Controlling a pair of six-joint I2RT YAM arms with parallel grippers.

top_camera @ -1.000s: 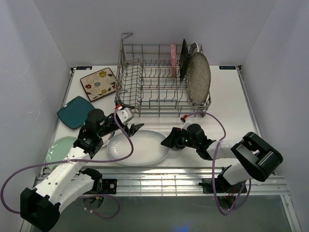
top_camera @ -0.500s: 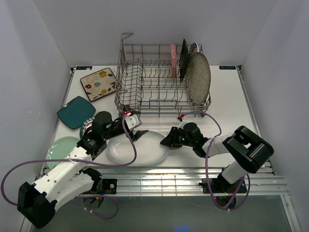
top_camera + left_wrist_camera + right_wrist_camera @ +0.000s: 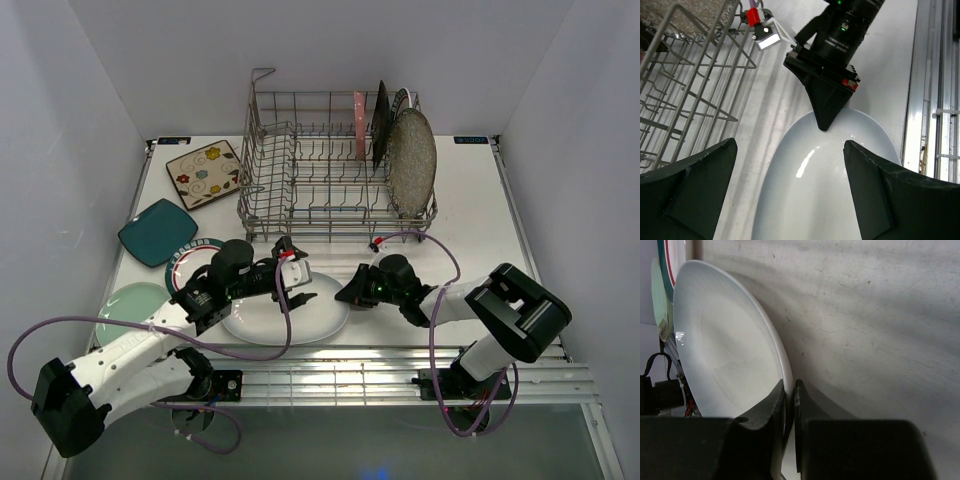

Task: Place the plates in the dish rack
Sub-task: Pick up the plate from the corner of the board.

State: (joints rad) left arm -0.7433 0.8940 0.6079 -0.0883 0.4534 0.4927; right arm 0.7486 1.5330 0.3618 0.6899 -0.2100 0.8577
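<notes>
The large white oval plate (image 3: pixel 283 312) lies flat near the table's front edge. My right gripper (image 3: pixel 344 296) is shut on its right rim; the right wrist view shows the thin rim (image 3: pixel 785 371) pinched between the two fingers (image 3: pixel 789 390). My left gripper (image 3: pixel 297 281) hangs open well above the plate's left half, and the plate (image 3: pixel 815 200) fills the space between its wide-apart fingers (image 3: pixel 790 195). The dish rack (image 3: pixel 300 190) stands behind, holding a pink plate (image 3: pixel 358 125), a black plate (image 3: pixel 380 122) and a speckled grey plate (image 3: pixel 412 160) upright at its right end.
On the left of the table lie a cream floral square plate (image 3: pixel 203 173), a teal square plate (image 3: pixel 155 232), a teal-rimmed round plate (image 3: pixel 188 258) and a pale green plate (image 3: pixel 122 305). Rack wires (image 3: pixel 690 75) are close to my left gripper. A metal rail (image 3: pixel 380 375) edges the table front.
My right gripper has closed onto the oval plate's right rim. My left arm has swung right, from beside the plate to over it, uncovering the teal-rimmed plate.
</notes>
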